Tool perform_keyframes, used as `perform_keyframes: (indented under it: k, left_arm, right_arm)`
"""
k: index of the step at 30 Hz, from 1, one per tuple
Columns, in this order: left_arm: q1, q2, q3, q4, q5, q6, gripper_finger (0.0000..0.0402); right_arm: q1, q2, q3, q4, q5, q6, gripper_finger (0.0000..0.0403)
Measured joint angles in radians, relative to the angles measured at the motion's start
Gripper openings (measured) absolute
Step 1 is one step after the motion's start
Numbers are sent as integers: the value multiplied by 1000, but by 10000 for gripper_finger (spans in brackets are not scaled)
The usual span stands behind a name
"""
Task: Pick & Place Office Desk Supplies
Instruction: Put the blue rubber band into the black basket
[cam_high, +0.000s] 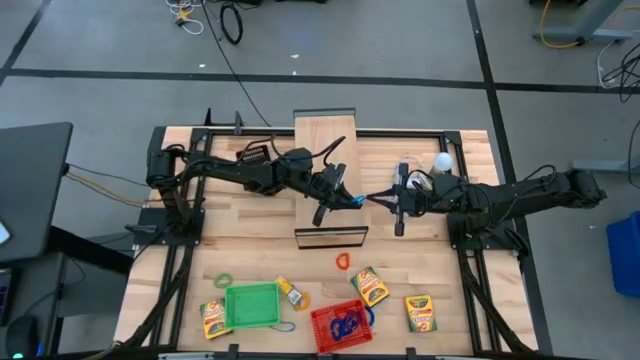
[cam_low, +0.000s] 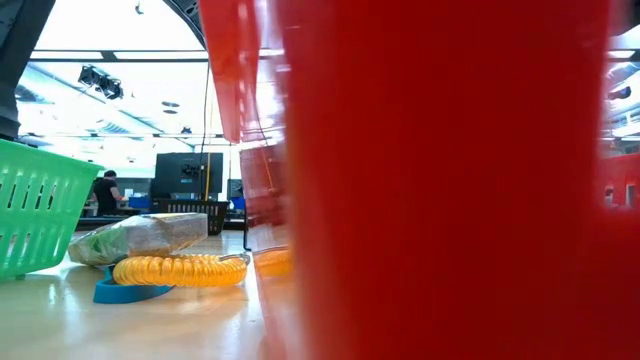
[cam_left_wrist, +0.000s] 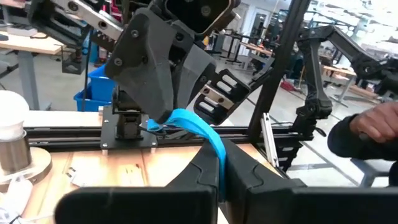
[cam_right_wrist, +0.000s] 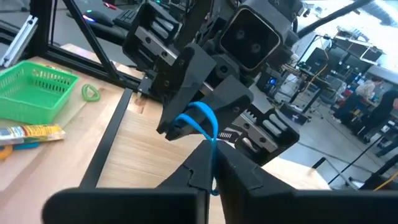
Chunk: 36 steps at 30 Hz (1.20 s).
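Two grippers meet nose to nose above the middle of the table in the high view, the left gripper (cam_high: 352, 200) and the right gripper (cam_high: 376, 198) both pinching one blue loop (cam_high: 358, 200) over the pale wooden box (cam_high: 326, 165). Nearer the front edge sit a green basket (cam_high: 251, 305), a red basket (cam_high: 341, 325) with loops in it, crayon boxes (cam_high: 369, 286) and an orange loop (cam_high: 343, 261).

The low view is mostly red basket wall (cam_low: 450, 180); parts of a black arm show at the upper left.

From the left wrist, its fingers (cam_left_wrist: 205, 168) are clamped shut on the blue loop (cam_left_wrist: 199, 127), and the other gripper holds its far end.

From the right wrist, the blue loop (cam_right_wrist: 202, 121) looks nipped thinly between nearly closed fingers (cam_right_wrist: 200, 167). With both pulling, I'd worry the band stretches and snaps free, or drops if one lets go badly.
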Motion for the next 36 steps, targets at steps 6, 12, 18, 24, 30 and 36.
perform_keyframes:
  k: [6, 12, 18, 24, 30, 36]
  left_arm:
    - [1, -12, 1, -32, 21, 82, 3]
    - [1, -20, 1, -71, 19, 154, 2]
    - [14, -20, 1, -110, -27, 201, 2]
    - [14, -30, 0, -120, -58, 280, 2]
    - [13, -80, 0, -217, -125, 361, 2]
    - [12, -158, -29, -264, -188, 442, 2]
  right_arm:
    - [2, 0, 0, -6, 0, 36, 128]
    - [2, -1, 0, -5, -5, 36, 215]
    - [2, -31, 0, 9, -94, 39, 233]
    - [3, -154, 0, -31, -264, 39, 218]
    - [-12, -349, -8, -241, -278, 60, 208]
    - [-13, -502, -118, -236, -299, 150, 206]
